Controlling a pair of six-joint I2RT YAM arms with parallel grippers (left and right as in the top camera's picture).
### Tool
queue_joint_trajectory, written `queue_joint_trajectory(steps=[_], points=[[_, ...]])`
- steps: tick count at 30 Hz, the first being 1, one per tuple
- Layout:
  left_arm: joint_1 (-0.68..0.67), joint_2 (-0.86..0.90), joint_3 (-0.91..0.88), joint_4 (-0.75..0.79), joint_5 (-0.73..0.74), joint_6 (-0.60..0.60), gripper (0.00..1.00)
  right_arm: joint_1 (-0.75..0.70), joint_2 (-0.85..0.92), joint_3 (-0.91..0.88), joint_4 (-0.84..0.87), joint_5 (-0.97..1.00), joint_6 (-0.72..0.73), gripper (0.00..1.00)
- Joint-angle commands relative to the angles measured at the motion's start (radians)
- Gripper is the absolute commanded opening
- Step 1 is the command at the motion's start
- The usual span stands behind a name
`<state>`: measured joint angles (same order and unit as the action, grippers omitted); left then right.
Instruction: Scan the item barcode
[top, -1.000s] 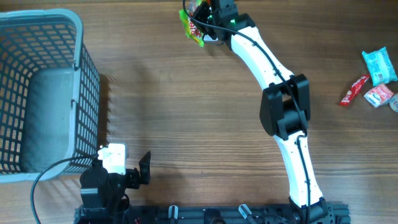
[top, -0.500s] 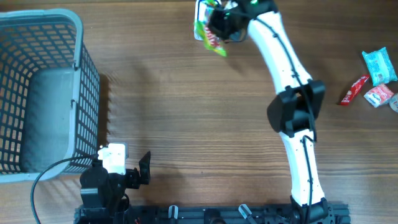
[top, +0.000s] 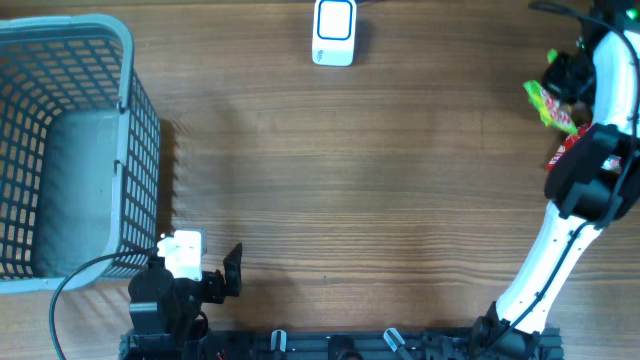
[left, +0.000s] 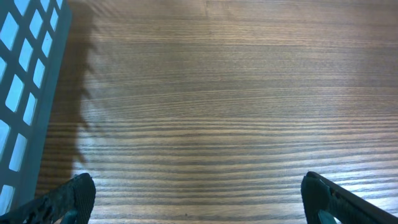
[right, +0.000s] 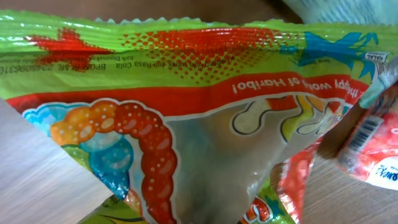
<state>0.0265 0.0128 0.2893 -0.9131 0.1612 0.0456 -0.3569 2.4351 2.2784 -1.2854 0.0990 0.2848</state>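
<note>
A white barcode scanner (top: 333, 32) lies at the table's far edge, top centre. The item is a green and red gummy candy bag (top: 546, 104), now far from the scanner near the table's right edge. My right gripper (top: 566, 82) is shut on it. In the right wrist view the bag (right: 205, 118) fills almost the whole frame and hides my fingers. My left gripper (top: 207, 264) rests at the front left beside the basket. In the left wrist view it (left: 198, 199) stands wide open over bare wood with nothing between its fingers.
A large grey mesh basket (top: 140, 130) occupies the left side, and its wall (left: 25, 81) edges the left wrist view. Under the right arm lies a red stick pack (top: 557, 153). A red and white packet (right: 373, 149) and a pale teal packet (right: 336, 9) lie just past the bag.
My right arm has swung from the scanner at top centre to the table's right edge, carrying the candy bag along. The scanner is now uncovered. The left arm has not moved.
</note>
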Motion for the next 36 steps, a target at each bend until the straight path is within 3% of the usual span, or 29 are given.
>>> queue_joint_trajectory(steps=[1, 2, 7, 11, 18, 28, 33, 36], points=[[0.005, -0.007, 0.001, 0.002, -0.002, -0.009, 1.00, -0.042, -0.034, -0.001, -0.013, 0.014, -0.021, 0.88], [0.005, -0.007, 0.001, 0.002, -0.002, -0.009, 1.00, -0.055, -0.048, 0.010, -0.016, -0.021, -0.018, 1.00], [0.005, -0.007, 0.001, 0.002, -0.002, -0.009, 1.00, -0.031, -0.304, 0.015, -0.053, -0.174, -0.024, 1.00], [0.005, -0.007, 0.001, 0.002, -0.002, -0.009, 1.00, -0.008, -0.694, 0.015, -0.155, -0.303, -0.048, 1.00], [0.005, -0.007, 0.001, 0.002, -0.002, -0.009, 1.00, -0.008, -1.260, 0.015, -0.227, -0.299, -0.046, 1.00], [0.005, -0.007, 0.001, 0.002, -0.002, -0.009, 1.00, -0.002, -1.556, 0.008, -0.311, -0.280, -0.049, 1.00], [0.005, -0.007, 0.001, 0.002, -0.002, -0.009, 1.00, 0.107, -1.709, -0.150, -0.113, -0.279, -0.076, 1.00], [0.005, -0.007, 0.001, 0.002, -0.002, -0.009, 1.00, 0.183, -1.865, -0.414, 0.094, -0.268, -0.076, 0.99]])
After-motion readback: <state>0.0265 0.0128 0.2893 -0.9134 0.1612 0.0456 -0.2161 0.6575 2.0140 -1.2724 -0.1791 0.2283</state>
